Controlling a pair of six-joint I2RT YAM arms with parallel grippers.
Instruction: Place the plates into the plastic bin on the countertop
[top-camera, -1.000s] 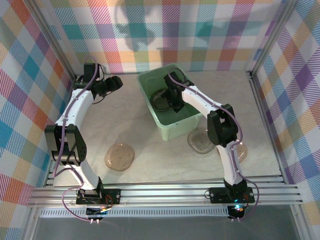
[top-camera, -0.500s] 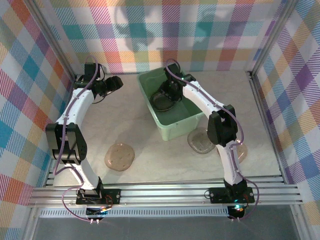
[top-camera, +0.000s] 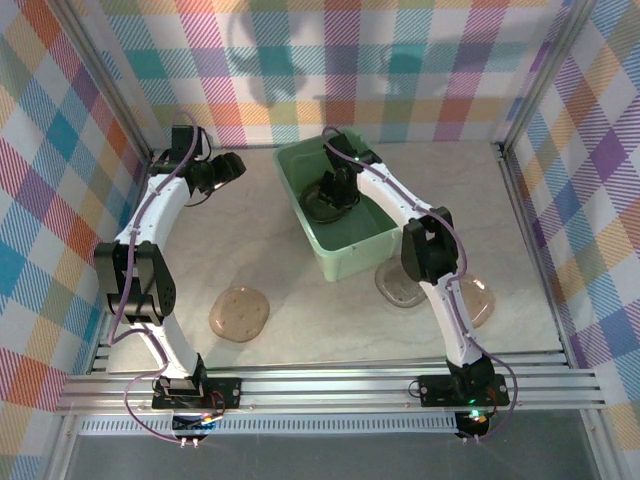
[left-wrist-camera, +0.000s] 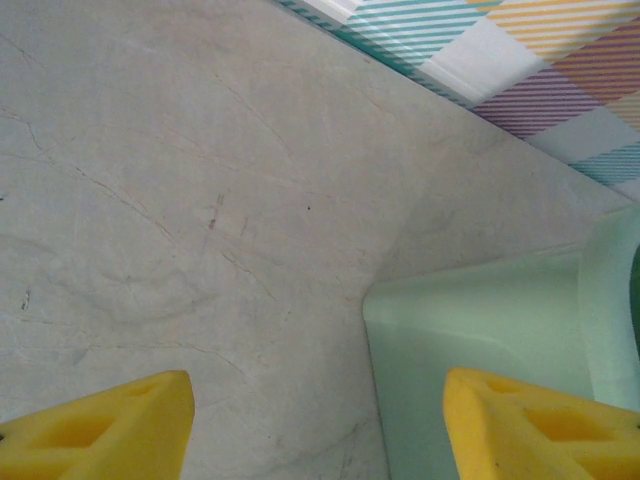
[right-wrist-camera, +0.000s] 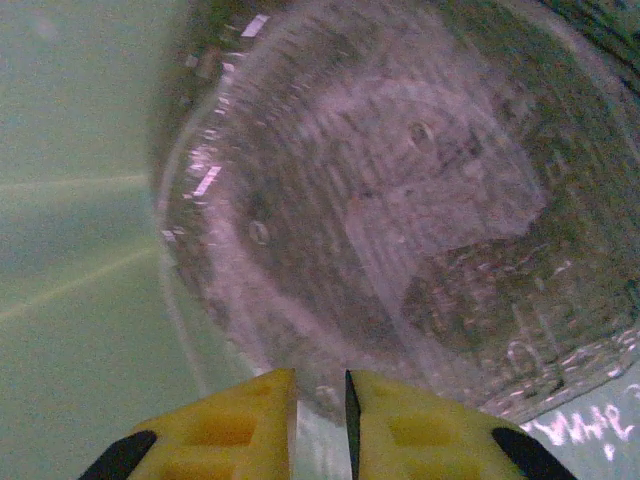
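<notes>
Top view, right arm: the right end effector (top-camera: 333, 190) sits low inside the plastic bin (top-camera: 340, 262), over the stacked plates (top-camera: 322, 205). Since a second ago it has shifted a little toward the bin's far-left part.
Top view, left arm: the left end effector (top-camera: 232, 165) hangs over the worktop (top-camera: 300, 330) left of the bin, barely changed from a second ago.
Top view, plates left out: three plates have not moved. The near-left plate (top-camera: 240, 313) lies well apart from the bin, the plate by the bin (top-camera: 398, 288) lies just beside its near wall, and the right-hand plate (top-camera: 478, 300) is partly hidden behind the right arm.
Left wrist view: the left end effector (left-wrist-camera: 318, 378) has its yellow fingers wide apart with nothing between them. Below it is bare worktop (left-wrist-camera: 200, 200), with a corner of the bin (left-wrist-camera: 470, 330) to the right and the plaid wall (left-wrist-camera: 520, 40) beyond.
Right wrist view: the right end effector (right-wrist-camera: 320, 385) has gone from wide to almost together, with only a thin slit left. Nothing can be made out in that slit. The smoky stacked plates (right-wrist-camera: 400, 200) lie just past the fingertips, against the green bin wall (right-wrist-camera: 70, 150).
Meaning for the task: judging from this, the right arm is still busy at the stacked plates in the bin. Three plates are not yet in the bin.
</notes>
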